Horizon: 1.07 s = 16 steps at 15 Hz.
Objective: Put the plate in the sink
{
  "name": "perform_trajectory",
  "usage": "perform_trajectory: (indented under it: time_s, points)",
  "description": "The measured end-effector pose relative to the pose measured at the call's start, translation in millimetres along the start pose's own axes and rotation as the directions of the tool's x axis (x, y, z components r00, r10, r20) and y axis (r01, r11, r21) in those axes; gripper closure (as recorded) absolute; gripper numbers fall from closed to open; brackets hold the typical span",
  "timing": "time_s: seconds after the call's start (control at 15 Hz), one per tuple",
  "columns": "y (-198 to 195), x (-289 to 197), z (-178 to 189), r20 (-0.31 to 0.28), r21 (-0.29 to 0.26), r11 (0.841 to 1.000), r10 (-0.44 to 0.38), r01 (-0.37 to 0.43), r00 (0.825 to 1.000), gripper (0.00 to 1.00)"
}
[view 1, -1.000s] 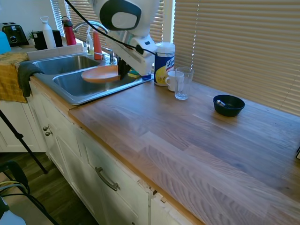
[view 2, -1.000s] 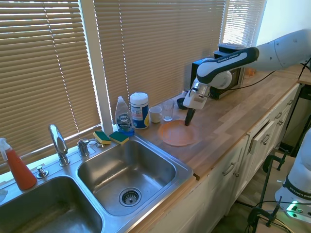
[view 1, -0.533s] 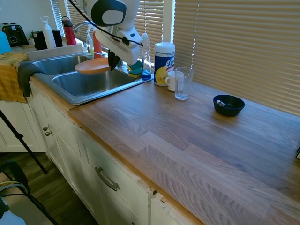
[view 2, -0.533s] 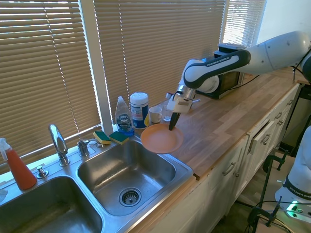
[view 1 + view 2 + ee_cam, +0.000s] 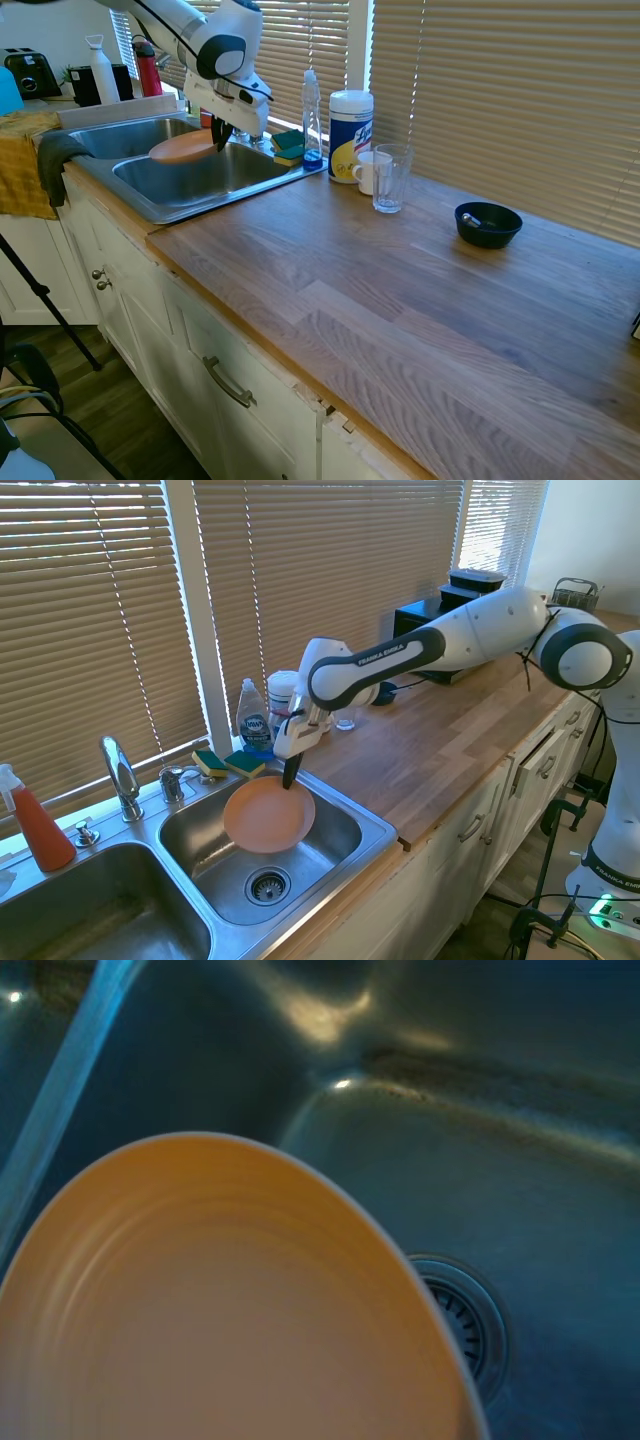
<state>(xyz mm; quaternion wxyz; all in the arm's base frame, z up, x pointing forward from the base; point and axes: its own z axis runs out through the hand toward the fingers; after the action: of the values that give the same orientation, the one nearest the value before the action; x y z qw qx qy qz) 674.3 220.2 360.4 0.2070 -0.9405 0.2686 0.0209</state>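
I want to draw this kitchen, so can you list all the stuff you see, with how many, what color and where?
plate: 1, peach-orange, held over the sink basin nearer the counter
sink: 1, steel, two basins
faucet: 1, chrome, behind the sink
sponges: 2, yellow and green, on the sink's back edge
soap bottle: 1, clear with blue, by the sponges
wipes canister: 1, white and yellow, on the counter
mug: 1, white, beside the canister
glass: 1, clear, next to the mug
bowl: 1, dark blue, farther along the counter
spray bottle: 1, orange-red, behind the far basin
gripper: 1, dark, shut on the plate's rim
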Motion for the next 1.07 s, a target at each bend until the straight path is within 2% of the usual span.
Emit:
perform_trajectory:
  time_s: [0.27, 0.53, 0.6, 0.73, 1.07]
  points:
    - [-18, 5, 83, 0.038, -0.103, 0.994, -0.018, 0.022, 0.999, 1.0]
    - [-20, 10, 136, 0.076, -0.195, 0.981, 0.001, 0.014, 0.997, 1.0]
    - [-18, 14, 148, 0.087, -0.209, 0.978, 0.014, 0.004, 0.996, 0.0]
    - [-18, 21, 160, 0.102, -0.223, 0.975, 0.027, -0.004, 0.994, 0.0]
    - [-27, 27, 156, 0.109, -0.225, 0.974, 0.03, -0.005, 0.994, 0.0]
